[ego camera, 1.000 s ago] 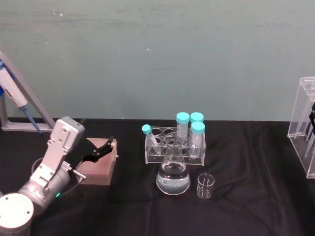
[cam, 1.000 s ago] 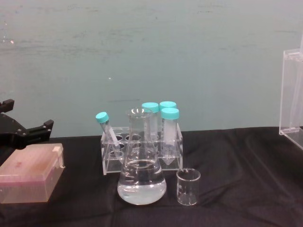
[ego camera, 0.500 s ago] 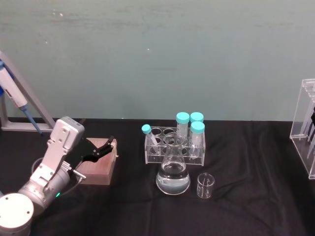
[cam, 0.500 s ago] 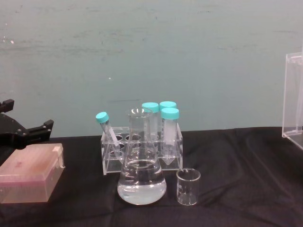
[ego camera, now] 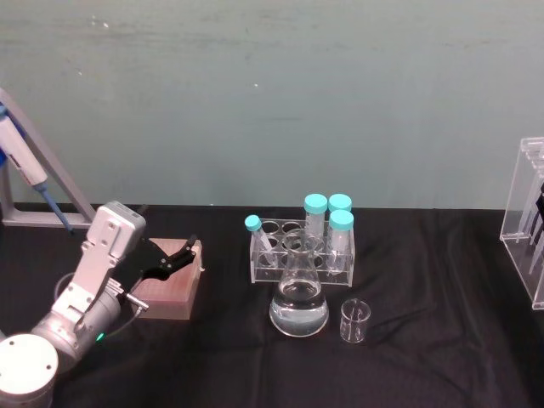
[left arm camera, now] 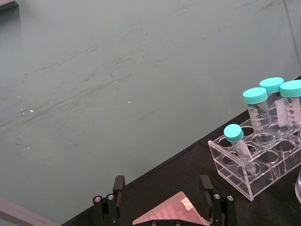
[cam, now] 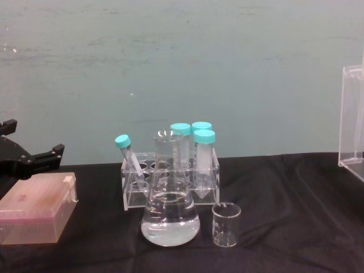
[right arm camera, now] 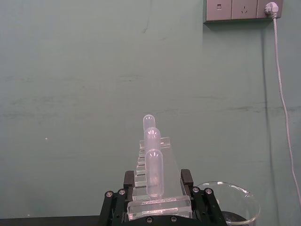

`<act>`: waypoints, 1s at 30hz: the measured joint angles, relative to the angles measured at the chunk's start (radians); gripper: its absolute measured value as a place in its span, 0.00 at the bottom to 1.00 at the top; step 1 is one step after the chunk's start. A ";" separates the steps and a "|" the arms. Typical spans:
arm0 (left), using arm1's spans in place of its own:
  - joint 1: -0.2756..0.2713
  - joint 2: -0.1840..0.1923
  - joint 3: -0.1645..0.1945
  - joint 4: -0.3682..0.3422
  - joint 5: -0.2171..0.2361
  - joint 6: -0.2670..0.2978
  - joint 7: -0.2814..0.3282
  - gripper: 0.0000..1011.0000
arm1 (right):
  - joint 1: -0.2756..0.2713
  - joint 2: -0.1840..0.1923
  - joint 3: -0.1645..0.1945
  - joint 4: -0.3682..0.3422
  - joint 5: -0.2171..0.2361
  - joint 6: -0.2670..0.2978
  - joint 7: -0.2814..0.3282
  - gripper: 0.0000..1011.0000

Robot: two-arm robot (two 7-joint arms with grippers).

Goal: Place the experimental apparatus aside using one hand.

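Note:
The tall clear acrylic pipette stand (ego camera: 527,217) is at the far right edge of the black table, also seen in the chest view (cam: 352,122). My right gripper (right arm camera: 158,190) is shut on its upper part, with the pipette bulbs (right arm camera: 153,172) rising between the fingers. The conical flask (ego camera: 299,299) with clear liquid and the small glass beaker (ego camera: 354,321) stand mid-table, side by side. My left gripper (ego camera: 174,257) hangs open over a pink box (ego camera: 170,285) at the left, holding nothing.
A clear rack (ego camera: 302,248) of teal-capped tubes stands just behind the flask. A blue-and-white pipettor (ego camera: 25,170) leans on a grey frame at the far left. A round glass rim (right arm camera: 228,202) shows beside the right gripper. Bare black cloth lies between beaker and stand.
The pipette stand has shifted slightly to the right with my right gripper, then held still. The left arm, flask, beaker and rack have not moved.

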 joint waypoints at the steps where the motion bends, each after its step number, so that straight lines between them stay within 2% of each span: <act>1: 0.000 0.000 0.000 0.000 0.000 0.000 0.000 0.99 | 0.000 0.000 0.000 0.000 0.000 0.000 0.000 0.60; 30: 0.000 0.000 0.000 0.000 0.000 0.000 0.000 0.99 | -0.008 -0.008 0.009 0.009 -0.005 -0.012 -0.012 0.60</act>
